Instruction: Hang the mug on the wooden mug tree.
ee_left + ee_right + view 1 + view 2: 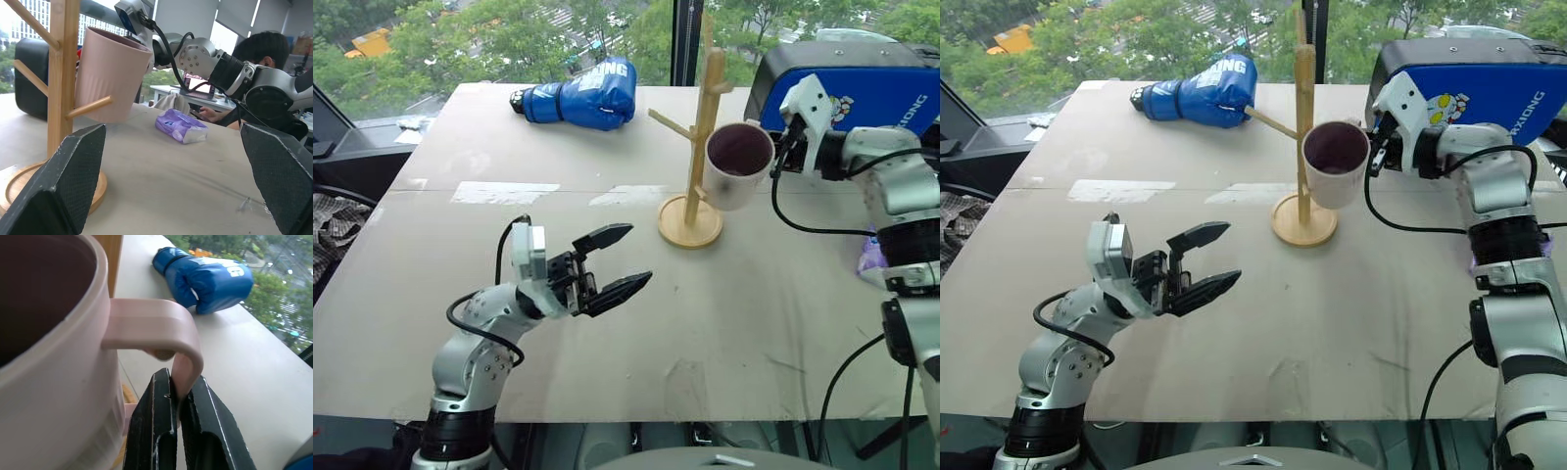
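The cream mug [737, 166] with a dark maroon inside hangs in the air, tilted, right beside the pole of the wooden mug tree [708, 117]. My right gripper [178, 387] is shut on the mug's loop handle [161, 325] and comes in from the right [781, 147]. In the left wrist view the mug [110, 78] sits against the pole [61, 73], above a low peg. I cannot tell whether the handle touches a peg. My left gripper [636, 257] stands open above the table's near middle, pointing toward the tree with nothing between its fingers.
A blue boxing glove [587, 95] lies at the table's far edge. A blue and black case [862, 88] stands at the back right. A purple tissue packet [181, 126] lies on the table to the right of the tree. A person [259, 49] sits beyond the table.
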Robot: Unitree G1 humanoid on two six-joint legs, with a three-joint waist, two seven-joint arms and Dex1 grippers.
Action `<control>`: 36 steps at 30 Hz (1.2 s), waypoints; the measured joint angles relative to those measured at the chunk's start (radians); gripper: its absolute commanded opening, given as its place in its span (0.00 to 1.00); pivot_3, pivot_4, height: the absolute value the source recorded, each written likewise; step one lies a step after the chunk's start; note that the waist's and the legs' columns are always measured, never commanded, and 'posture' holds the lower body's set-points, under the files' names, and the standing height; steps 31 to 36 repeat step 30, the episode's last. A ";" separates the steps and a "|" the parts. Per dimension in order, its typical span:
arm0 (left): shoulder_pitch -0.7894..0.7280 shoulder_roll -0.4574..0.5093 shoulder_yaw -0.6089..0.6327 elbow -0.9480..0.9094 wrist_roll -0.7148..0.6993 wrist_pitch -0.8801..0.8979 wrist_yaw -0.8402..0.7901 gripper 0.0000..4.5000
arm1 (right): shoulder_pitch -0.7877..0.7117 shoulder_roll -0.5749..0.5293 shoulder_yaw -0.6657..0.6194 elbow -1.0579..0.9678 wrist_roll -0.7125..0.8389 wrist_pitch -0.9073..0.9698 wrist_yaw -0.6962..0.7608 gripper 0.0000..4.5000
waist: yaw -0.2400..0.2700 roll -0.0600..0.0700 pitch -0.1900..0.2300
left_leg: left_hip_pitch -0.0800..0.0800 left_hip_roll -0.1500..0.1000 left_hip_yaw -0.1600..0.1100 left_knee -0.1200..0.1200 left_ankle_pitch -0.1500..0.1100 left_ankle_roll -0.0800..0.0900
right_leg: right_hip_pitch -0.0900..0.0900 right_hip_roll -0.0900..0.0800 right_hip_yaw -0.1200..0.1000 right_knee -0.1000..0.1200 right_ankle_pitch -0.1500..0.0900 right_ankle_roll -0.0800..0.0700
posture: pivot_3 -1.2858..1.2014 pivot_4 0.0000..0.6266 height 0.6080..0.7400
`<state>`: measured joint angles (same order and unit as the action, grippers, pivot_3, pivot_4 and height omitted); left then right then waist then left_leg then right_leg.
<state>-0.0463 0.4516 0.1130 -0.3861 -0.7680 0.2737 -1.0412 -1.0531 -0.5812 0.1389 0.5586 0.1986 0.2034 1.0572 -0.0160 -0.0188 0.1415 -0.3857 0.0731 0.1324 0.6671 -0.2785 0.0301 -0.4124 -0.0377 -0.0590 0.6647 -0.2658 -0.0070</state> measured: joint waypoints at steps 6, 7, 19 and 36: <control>0.010 -0.009 -0.003 -0.001 0.020 -0.028 0.015 1.00 | -0.020 0.029 0.004 0.096 -0.034 -0.080 0.057 0.59 | 0.005 0.001 0.000 | -0.001 0.000 -0.001 0.000 0.000 0.000 | 0.000 -0.001 -0.001 0.001 0.000 0.000 | 0.52 0.24 0.95; 0.011 -0.009 -0.004 -0.001 0.022 -0.030 0.019 1.00 | -0.002 0.021 0.000 0.075 -0.033 -0.083 0.064 0.71 | 0.006 0.001 0.000 | -0.001 0.000 -0.001 0.001 0.000 0.000 | 0.000 -0.001 -0.001 0.000 0.000 0.000 | 0.52 0.24 0.95; -0.006 0.007 -0.049 0.016 0.080 -0.016 0.055 1.00 | 0.535 -0.149 -0.295 -0.523 0.076 0.103 -0.107 0.80 | 0.010 0.002 0.001 | -0.003 0.000 -0.003 0.000 0.000 0.000 | 0.000 -0.002 -0.005 -0.001 0.000 0.000 | 0.52 0.24 0.95; 0.084 0.115 -0.050 0.084 0.204 -0.018 0.065 1.00 | 1.405 0.001 -0.623 -1.122 0.204 0.234 -0.263 1.00 | 0.016 0.002 0.000 | 0.002 0.000 -0.003 -0.003 -0.001 0.000 | 0.002 -0.001 -0.003 -0.001 -0.002 0.003 | 0.52 0.24 0.95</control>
